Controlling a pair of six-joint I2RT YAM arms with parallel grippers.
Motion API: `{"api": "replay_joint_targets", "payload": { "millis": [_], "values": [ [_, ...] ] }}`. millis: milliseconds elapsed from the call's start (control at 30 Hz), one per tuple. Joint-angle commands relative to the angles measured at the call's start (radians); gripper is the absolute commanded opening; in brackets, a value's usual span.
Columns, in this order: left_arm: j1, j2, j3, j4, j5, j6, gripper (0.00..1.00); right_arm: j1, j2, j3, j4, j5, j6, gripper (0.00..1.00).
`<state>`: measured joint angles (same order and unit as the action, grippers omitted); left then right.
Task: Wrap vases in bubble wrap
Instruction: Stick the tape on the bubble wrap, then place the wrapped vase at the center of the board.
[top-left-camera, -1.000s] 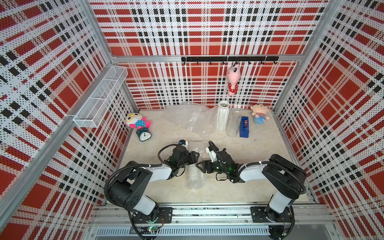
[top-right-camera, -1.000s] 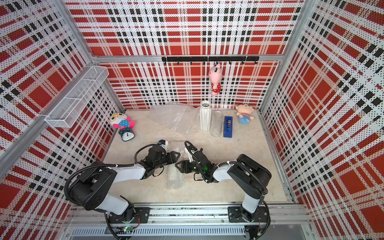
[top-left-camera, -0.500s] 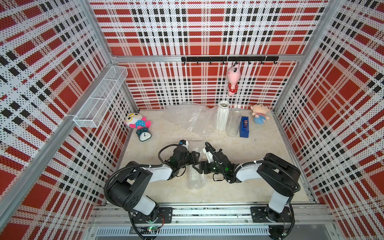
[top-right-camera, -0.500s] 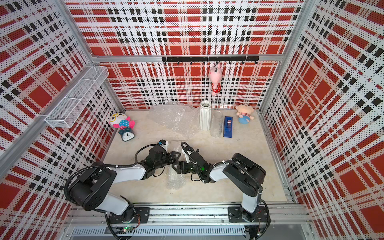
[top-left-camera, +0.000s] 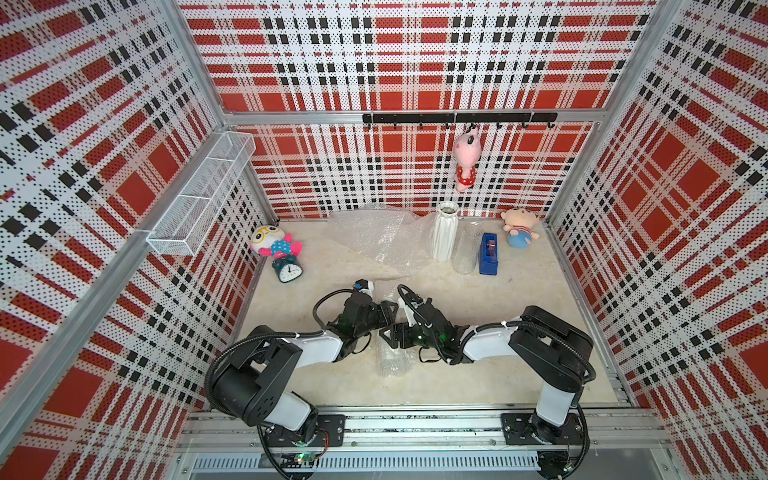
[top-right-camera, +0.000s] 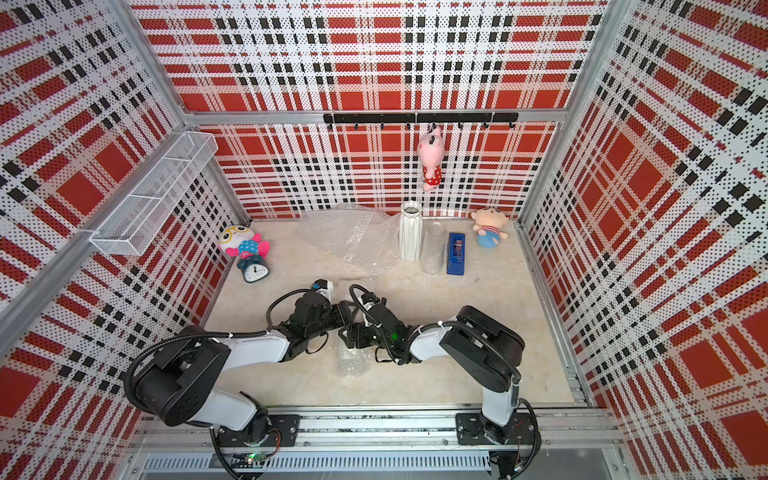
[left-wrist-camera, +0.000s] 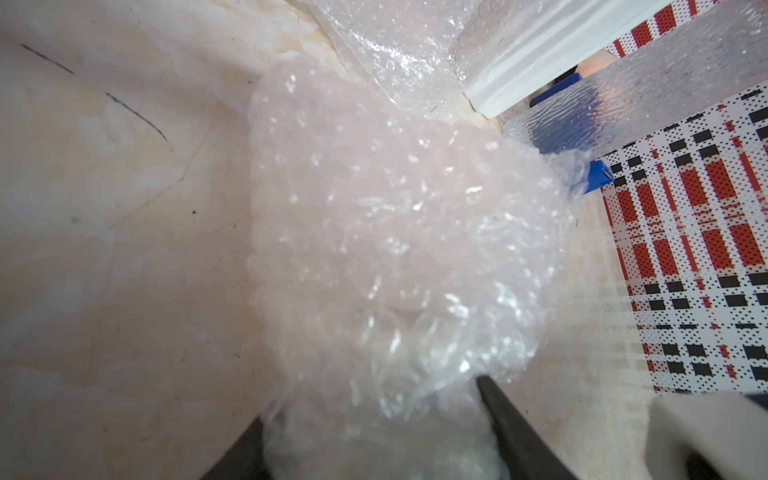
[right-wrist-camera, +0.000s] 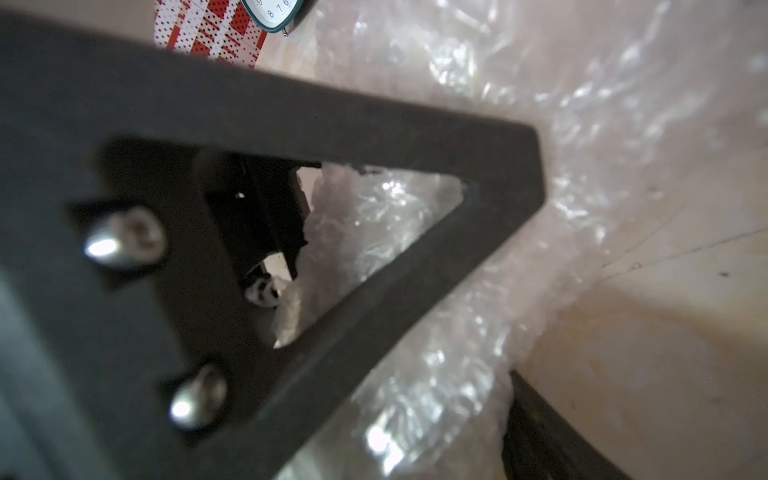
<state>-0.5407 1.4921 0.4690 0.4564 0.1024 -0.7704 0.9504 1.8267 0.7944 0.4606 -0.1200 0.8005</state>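
Near the front middle of the pale marbled desk (top-left-camera: 519, 299) lies a long bundle of clear, crinkly bubble wrap (top-left-camera: 392, 361), pointing away from the arms' bases; what it encloses cannot be made out; both arms meet over its middle. In the left wrist view the left gripper (left-wrist-camera: 370, 399) has a dark finger on each side of the bundle and the plastic fills the gap, so it holds the bundle. The right gripper (right-wrist-camera: 528, 274) has its jaws wide with wrap between them; whether they press on it I cannot tell. At the back of the desk a loose sheet of clear bubble wrap (top-left-camera: 374, 232) is spread; touching its right edge stands a tall white ribbed ceramic vase (top-left-camera: 445, 232), upright; just beside that a clear glass cylinder vase (top-left-camera: 466, 249), then a blue tape dispenser (top-left-camera: 488, 253).
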Motion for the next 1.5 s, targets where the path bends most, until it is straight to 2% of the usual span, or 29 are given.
{"api": "replay_joint_targets", "payload": {
  "millis": [0,67,167,367,467,567,733,800,900,1033,1200,1300,1467],
  "values": [
    [-0.004,-0.038,-0.004,0.089,0.051,-0.017,0.34,-0.001,-0.012,0.024,-0.126,0.148,-0.030,0.76],
    [0.002,-0.035,-0.006,0.089,0.048,-0.020,0.34,-0.001,-0.028,0.007,-0.102,0.151,-0.037,0.70],
    [0.010,-0.032,-0.007,0.088,0.041,-0.017,0.34,-0.001,-0.053,-0.007,-0.046,0.113,-0.059,0.66],
    [0.027,-0.030,-0.010,0.082,0.040,-0.006,0.33,-0.014,-0.113,-0.044,0.058,-0.016,-0.056,0.81],
    [0.033,-0.029,-0.010,0.072,0.033,-0.001,0.33,-0.038,-0.133,-0.081,0.098,-0.057,-0.024,0.82],
    [0.033,-0.032,-0.014,0.070,0.027,0.000,0.33,-0.044,-0.140,-0.091,0.089,-0.053,-0.033,0.74],
    [0.033,-0.032,-0.015,0.070,0.029,-0.001,0.33,-0.027,-0.077,-0.049,0.076,-0.089,-0.044,0.53],
    [0.033,-0.034,-0.015,0.067,0.024,-0.003,0.33,-0.014,-0.049,-0.033,0.075,-0.092,-0.040,0.51],
    [0.035,-0.042,-0.017,0.051,0.006,-0.006,0.33,-0.010,-0.035,-0.026,0.071,-0.086,-0.034,0.63],
    [0.045,-0.050,0.002,-0.039,-0.059,0.002,0.32,-0.013,-0.098,-0.044,0.020,-0.019,-0.068,0.75],
    [0.115,-0.085,0.022,-0.203,-0.134,0.012,0.31,-0.051,-0.231,-0.090,-0.078,0.055,-0.145,0.84],
    [0.199,-0.128,0.022,-0.273,-0.152,0.019,0.31,-0.100,-0.309,-0.122,-0.144,0.089,-0.200,0.84],
    [0.419,-0.174,0.073,-0.424,-0.198,-0.009,0.30,-0.194,-0.431,-0.181,-0.228,0.149,-0.279,0.86]
  ]
}}
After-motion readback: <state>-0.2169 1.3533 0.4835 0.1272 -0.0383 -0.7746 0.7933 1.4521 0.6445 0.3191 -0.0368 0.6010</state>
